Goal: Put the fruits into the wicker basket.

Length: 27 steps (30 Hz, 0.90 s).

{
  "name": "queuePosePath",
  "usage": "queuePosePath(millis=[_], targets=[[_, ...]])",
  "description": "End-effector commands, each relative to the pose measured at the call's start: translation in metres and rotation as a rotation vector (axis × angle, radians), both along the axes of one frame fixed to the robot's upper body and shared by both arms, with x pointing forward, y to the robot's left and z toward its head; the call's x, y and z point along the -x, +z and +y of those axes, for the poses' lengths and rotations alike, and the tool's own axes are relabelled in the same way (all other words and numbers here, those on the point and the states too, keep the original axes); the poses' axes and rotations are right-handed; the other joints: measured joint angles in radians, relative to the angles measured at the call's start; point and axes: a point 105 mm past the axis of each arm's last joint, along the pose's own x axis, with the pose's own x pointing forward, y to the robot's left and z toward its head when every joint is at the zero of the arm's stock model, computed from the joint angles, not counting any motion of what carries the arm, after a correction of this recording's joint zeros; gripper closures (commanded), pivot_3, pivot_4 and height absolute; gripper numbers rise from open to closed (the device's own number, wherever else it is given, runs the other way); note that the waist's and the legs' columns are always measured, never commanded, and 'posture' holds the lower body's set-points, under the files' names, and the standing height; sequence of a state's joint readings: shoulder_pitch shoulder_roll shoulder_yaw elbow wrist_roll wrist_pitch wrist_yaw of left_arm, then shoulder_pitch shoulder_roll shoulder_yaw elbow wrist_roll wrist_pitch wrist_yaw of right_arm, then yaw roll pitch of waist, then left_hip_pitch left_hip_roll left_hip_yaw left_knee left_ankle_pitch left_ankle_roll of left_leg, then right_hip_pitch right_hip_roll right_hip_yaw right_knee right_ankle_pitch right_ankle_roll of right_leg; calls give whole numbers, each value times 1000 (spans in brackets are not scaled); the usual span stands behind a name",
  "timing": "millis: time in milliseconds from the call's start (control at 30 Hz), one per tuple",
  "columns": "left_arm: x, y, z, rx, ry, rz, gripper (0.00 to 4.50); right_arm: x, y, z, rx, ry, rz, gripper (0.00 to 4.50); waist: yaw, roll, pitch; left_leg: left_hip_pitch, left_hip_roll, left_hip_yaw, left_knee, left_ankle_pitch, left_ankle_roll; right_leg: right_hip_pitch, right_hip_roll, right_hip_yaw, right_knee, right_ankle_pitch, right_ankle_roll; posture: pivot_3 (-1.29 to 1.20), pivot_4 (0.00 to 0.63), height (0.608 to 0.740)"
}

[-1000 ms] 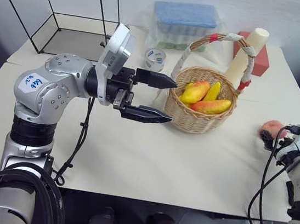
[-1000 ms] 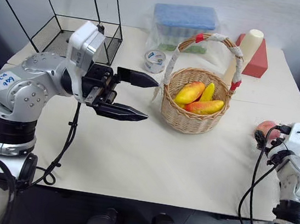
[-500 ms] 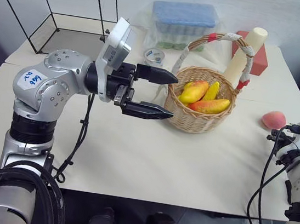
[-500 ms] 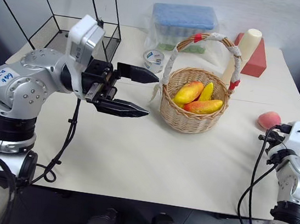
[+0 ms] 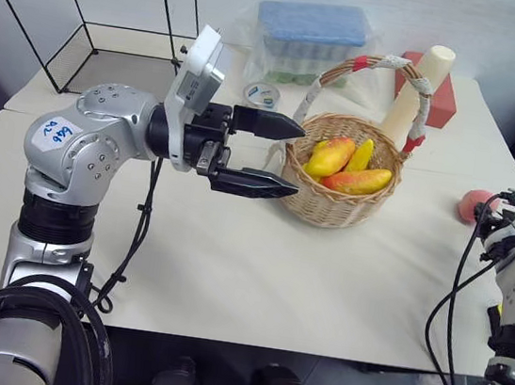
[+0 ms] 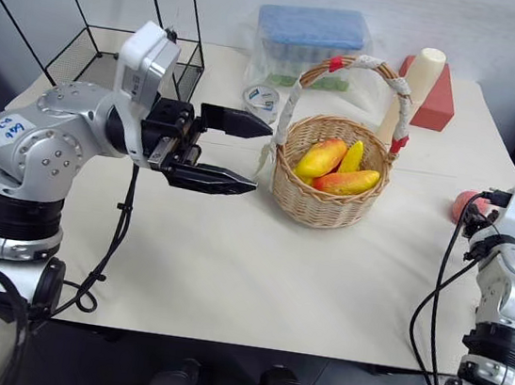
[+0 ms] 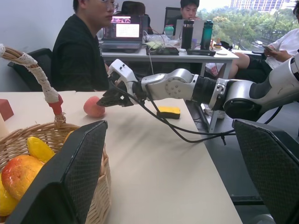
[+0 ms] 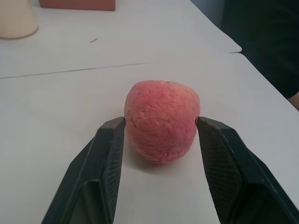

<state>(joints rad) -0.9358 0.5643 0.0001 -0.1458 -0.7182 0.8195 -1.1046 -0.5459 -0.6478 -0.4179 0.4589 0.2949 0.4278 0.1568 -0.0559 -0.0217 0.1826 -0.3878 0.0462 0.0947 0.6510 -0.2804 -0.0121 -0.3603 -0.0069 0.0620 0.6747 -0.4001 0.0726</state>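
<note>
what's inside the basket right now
The basket holds two yellow-red mangoes and a yellow banana-like piece tilted between them. Anything beneath them is covered. The peach sits outside on the table.

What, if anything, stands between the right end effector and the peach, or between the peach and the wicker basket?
Nothing visible blocks either. The right end effector has a finger on each side of the peach, which sits on the table. Bare tabletop lies between the peach and the wicker basket; the basket's arched handle spans its opening, so the drop must pass beside it.
</note>
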Motion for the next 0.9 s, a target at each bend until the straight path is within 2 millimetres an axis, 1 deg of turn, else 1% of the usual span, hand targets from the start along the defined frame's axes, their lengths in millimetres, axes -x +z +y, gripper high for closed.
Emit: queuePosePath(millis=[33, 233, 333, 433, 500, 667, 833, 900], targets=[[9, 14, 0, 23, -14, -57, 0, -4, 20, -5, 56, -9, -48, 2053, -1, 0, 0, 0, 0, 0, 0, 0, 0, 0, 0, 0, 0, 0, 0, 0, 150, 740], [9, 14, 1, 28, -1, -57, 0, -15, 23, -13, 75, -39, -9, 2053, -5, 0, 0, 0, 0, 0, 0, 0, 0, 0, 0, 0, 0, 0, 0, 0, 150, 740], [9, 14, 1, 31, 2, -56, 0, -21, 24, -12, 73, -31, 1, 2053, -5, 1, 1, 0, 0, 0, 0, 0, 0, 0, 0, 0, 0, 0, 0, 0, 150, 740], [9, 13, 2, 35, 9, -55, 0, -27, 28, -6, 78, -1, -3, 1501, -5, 1, 1, 0, 0, 0, 0, 0, 0, 0, 0, 0, 0, 0, 0, 0, 150, 740], [9, 13, 3, 36, 12, -55, 0, -31, 31, -4, 86, 6, 0, 914, -5, 1, 1, 0, 0, 1, 0, 0, 0, 0, 0, 0, 0, 0, 0, 0, 150, 740], [9, 13, 4, 38, 18, -56, 0, -36, 30, -8, 61, -39, 35, 914, -5, 1, 1, 0, 0, 0, 0, 0, 0, 0, 0, 0, 0, 0, 0, 0, 150, 740], [8, 14, 4, 41, 21, -58, 0, -41, 28, -6, 43, -39, 74, 914, -6, 1, 1, 0, 0, 1, 0, 0, 0, -1, 0, 0, 0, 0, 0, 0, 150, 740], [8, 15, 4, 43, 23, -57, 0, -41, 26, -7, 48, -40, 84, 1295, -6, 1, 1, 0, 0, 1, 0, 0, 0, -1, 0, 0, 0, 0, 0, 0, 150, 740]])
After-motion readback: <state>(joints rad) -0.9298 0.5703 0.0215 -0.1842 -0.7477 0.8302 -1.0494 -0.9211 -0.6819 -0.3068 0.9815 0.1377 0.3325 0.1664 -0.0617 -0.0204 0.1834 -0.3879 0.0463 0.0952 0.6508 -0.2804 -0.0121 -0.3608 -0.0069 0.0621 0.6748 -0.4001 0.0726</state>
